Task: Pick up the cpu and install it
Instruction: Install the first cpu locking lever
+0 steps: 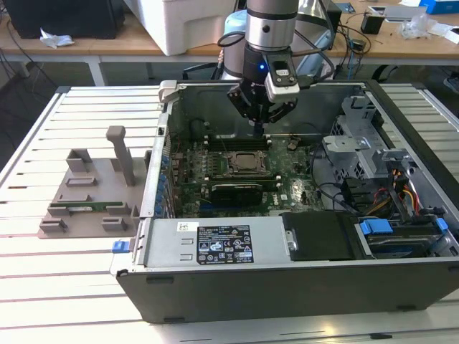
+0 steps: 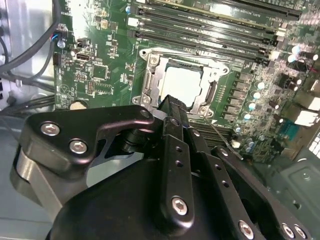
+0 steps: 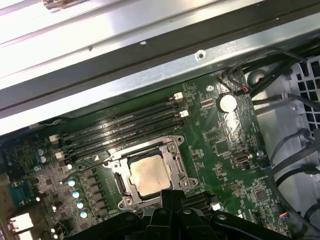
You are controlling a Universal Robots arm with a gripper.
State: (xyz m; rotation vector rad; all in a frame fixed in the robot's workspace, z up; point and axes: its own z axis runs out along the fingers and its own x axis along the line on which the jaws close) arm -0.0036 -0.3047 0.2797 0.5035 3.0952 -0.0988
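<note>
We are looking at the gripper (image 1: 257, 123) hanging inside the open computer case (image 1: 287, 294), its fingers drawn together to a narrow tip with nothing clamped between them. In the second wrist view the gripper (image 2: 172, 106) is crowding the lower half of the picture, and its dark body is covering the near edge of the socket (image 2: 150, 75). In the first wrist view the gripper (image 3: 172, 199) is being cut off by the picture's edge.

Just beneath and slightly ahead of the tip, the cpu (image 2: 184, 84) is lying flat inside the metal socket frame, its pale silver top facing up; in the first wrist view the cpu (image 3: 147, 175) is showing whole, apart from the tip. We are not able to tell whether it is fully seated or whether the tip is touching the frame. In the exterior view the socket (image 1: 247, 163) is reading as a dark square directly below the gripper, and we are not making out the chip there.

Beyond the socket, the long memory slots (image 3: 120, 131) are running side by side on the green motherboard (image 1: 290, 190). Well away from the tool, outside the case wall, a grey holder (image 1: 93, 193) is standing on the slatted table (image 1: 72, 287).
</note>
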